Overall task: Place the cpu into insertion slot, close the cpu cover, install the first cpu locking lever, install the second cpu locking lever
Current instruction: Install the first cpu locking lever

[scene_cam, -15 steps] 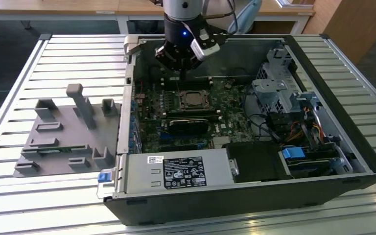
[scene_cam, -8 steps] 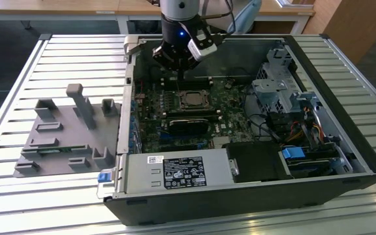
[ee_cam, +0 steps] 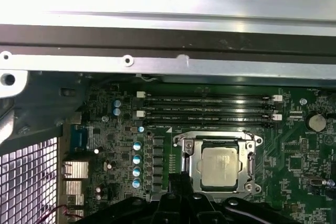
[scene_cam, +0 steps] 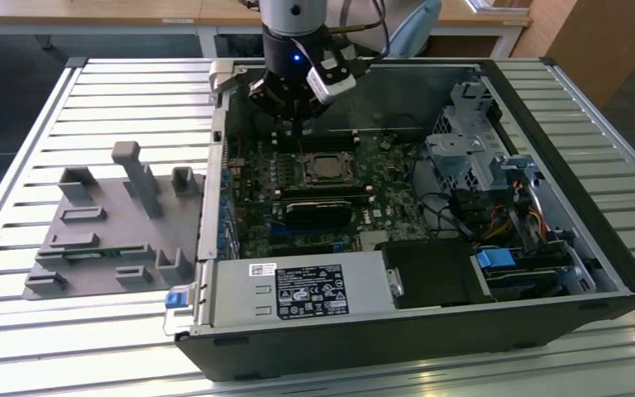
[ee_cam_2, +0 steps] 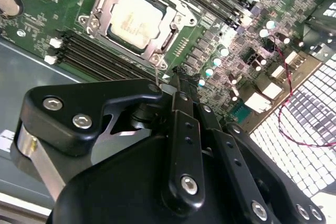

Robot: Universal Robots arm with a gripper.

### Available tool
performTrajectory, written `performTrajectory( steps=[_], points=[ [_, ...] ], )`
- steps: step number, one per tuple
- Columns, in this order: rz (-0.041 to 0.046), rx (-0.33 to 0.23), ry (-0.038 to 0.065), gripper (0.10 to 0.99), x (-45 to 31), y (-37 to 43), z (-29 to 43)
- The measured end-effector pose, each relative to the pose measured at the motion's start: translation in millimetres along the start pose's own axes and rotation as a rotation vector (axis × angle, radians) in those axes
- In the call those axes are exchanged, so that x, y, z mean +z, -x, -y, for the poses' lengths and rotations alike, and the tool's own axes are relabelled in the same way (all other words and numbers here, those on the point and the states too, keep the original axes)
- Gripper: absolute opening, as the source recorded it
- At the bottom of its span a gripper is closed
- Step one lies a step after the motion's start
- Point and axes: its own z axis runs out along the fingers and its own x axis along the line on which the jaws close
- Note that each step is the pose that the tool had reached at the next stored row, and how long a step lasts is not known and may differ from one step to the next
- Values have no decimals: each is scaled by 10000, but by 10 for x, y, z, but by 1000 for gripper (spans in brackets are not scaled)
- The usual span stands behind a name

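The cpu [ee_cam_2: 137, 19] lies flat in the insertion slot on the green board, silver top up; it is seen too in the first wrist view [ee_cam: 219, 166] and the exterior view [scene_cam: 323, 168]. The cpu cover [ee_cam_2: 169, 34] lies down around it as a metal frame [ee_cam: 195, 162], hiding most of the slot. My gripper [scene_cam: 298, 116] hangs above the board just behind the socket, fingers together [ee_cam_2: 176, 86]. A thin metal rod [ee_cam_2: 157, 73] shows at the fingertips, near a socket corner. I cannot tell whether it is a locking lever.
Long black memory slots [ee_cam: 210, 111] run beside the socket. The open case holds a power supply [scene_cam: 295, 289] in front and a drive cage [scene_cam: 472, 157] on the exterior view's right. A grey fixture plate [scene_cam: 108, 223] lies outside on the slatted table.
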Motion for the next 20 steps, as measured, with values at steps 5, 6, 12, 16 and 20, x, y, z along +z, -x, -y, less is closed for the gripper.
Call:
performTrajectory(
  steps=[5,6,12,16,20],
  points=[
    [0,-1,-1,106,11,-45,-6],
    [-1,0,-1,106,14,-51,-9],
    [0,13,-1,106,36,-64,-73],
    [2,106,-3,106,53,-70,-108],
    [4,178,-6,106,61,-87,-123]
  ],
)
